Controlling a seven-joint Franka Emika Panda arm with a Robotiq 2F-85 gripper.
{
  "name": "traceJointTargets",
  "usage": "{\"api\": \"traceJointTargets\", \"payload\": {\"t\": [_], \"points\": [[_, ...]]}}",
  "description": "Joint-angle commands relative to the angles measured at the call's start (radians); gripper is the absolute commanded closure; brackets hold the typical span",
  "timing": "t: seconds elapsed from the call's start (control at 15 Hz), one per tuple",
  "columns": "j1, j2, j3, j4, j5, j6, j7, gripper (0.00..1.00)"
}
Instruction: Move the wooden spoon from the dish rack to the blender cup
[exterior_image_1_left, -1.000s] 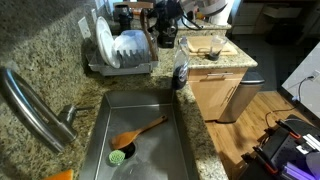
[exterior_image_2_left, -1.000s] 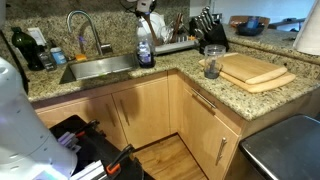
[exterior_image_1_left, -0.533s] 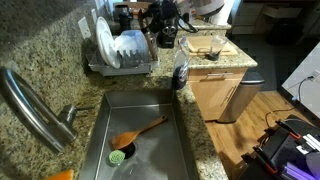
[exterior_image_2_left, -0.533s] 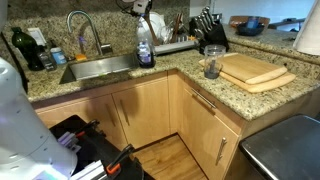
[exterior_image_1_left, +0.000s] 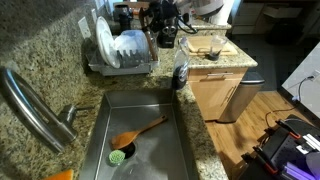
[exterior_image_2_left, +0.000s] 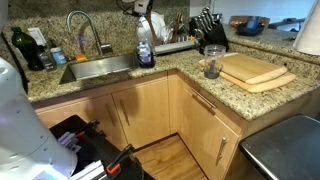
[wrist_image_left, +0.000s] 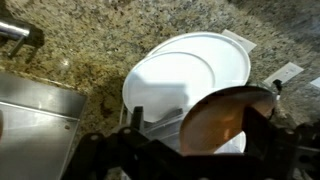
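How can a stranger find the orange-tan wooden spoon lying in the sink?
Look into the steel sink set in the speckled granite counter. The orange-tan wooden spoon lies on its floor, beside a round green scrubber; it alone is wooden and long.

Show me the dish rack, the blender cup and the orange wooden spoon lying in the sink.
dish rack (exterior_image_1_left: 122, 70): exterior view, front edge of its tray.
blender cup (exterior_image_2_left: 212, 60): exterior view, its clear side wall.
orange wooden spoon (exterior_image_1_left: 140, 132): exterior view, where bowl meets handle.
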Motion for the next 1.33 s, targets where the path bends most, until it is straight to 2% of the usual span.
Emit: {"api": "traceJointTargets", "payload": {"t": [0.0, 0.07, 0.2, 0.6, 0.8, 0.93, 1.27], "points": [[0.006, 0.028, 0.023, 0.053, 0.057, 0.167, -0.153, 0.0], [0.006, 0.0, 0.004, 0.009, 0.02, 0.092, -0.077, 0.0], [0.008, 0.0, 0.008, 0.018, 0.03, 0.133, -0.111, 0.0], [0.008, 0.002, 0.009, 0.021, 0.03, 0.137, -0.116, 0.0], [-0.007, 0.007, -0.003, 0.023, 0.026, 0.042, 0.043, 0.0], [-0.026, 0.015, 0.006, 0.043, 0.053, -0.014, 0.104, 0.0], [-0.011, 0.002, -0.004, 0.024, 0.033, 0.013, 0.095, 0.0]]}}
